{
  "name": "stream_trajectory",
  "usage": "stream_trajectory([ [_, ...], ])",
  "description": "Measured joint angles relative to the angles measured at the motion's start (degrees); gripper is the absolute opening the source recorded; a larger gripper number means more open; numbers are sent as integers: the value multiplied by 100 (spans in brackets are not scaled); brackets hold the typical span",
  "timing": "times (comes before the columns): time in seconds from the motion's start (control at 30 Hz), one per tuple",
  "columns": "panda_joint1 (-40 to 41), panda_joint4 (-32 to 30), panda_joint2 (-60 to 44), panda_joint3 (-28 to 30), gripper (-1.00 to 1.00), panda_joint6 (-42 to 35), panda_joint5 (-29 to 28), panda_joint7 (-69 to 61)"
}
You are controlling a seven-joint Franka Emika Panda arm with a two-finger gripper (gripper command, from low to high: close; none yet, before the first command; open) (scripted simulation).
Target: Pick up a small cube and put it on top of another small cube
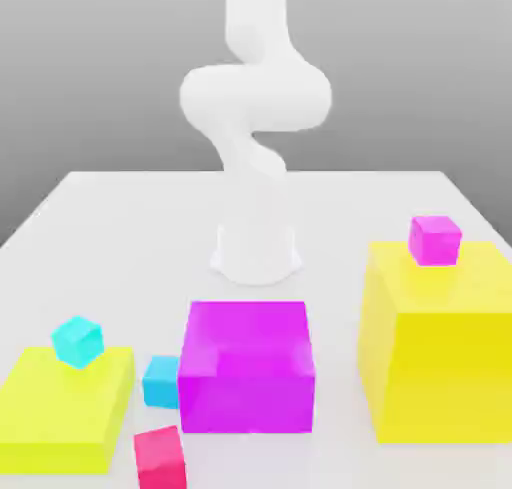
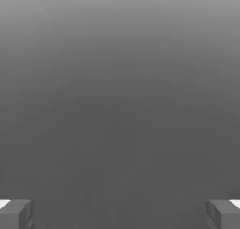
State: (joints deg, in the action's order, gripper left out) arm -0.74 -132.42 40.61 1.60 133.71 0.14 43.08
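In the exterior view the white arm (image 1: 255, 127) rises from its base at the back of the pale table (image 1: 120, 227), its upper links bending above the blocks. The small crimson cube (image 1: 161, 458) sits on the table at the front edge, between the low yellow block (image 1: 65, 417) on the exterior view's left and the big magenta block (image 1: 247, 367) in the middle, touching neither as far as can be seen. A cyan cube (image 1: 77, 340) rests on top of the low yellow block, and a second cyan cube (image 1: 160, 380) sits on the table just beside the magenta block's left face. On the exterior view's right stands a tall yellow block (image 1: 440, 367) with a small magenta cube (image 1: 435, 239) on its top (near its back edge). In the hand view the gripper (image 2: 120, 214) shows two grey fingertips (image 2: 16, 214) spread wide apart at opposite sides, nothing between them, against a plain grey background.
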Motion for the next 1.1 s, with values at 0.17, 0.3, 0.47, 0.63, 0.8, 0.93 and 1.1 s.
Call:
stream_trajectory([
  [0.17,-141,-131,-1068,341,0,397,65,-593],
  [0.3,-242,-232,-1895,612,0,703,153,-1080],
  [0.47,-289,-358,-2936,878,0,1086,351,-1748],
  [0.63,-193,-483,-3983,1016,0,1465,585,-2445],
  [0.8,4,-610,-5020,1005,0,1848,718,-3068],
  [0.93,195,-627,-5844,908,0,2268,818,-3434],
  [1.1,449,-486,-6601,610,-100,2851,1062,-3643],
])
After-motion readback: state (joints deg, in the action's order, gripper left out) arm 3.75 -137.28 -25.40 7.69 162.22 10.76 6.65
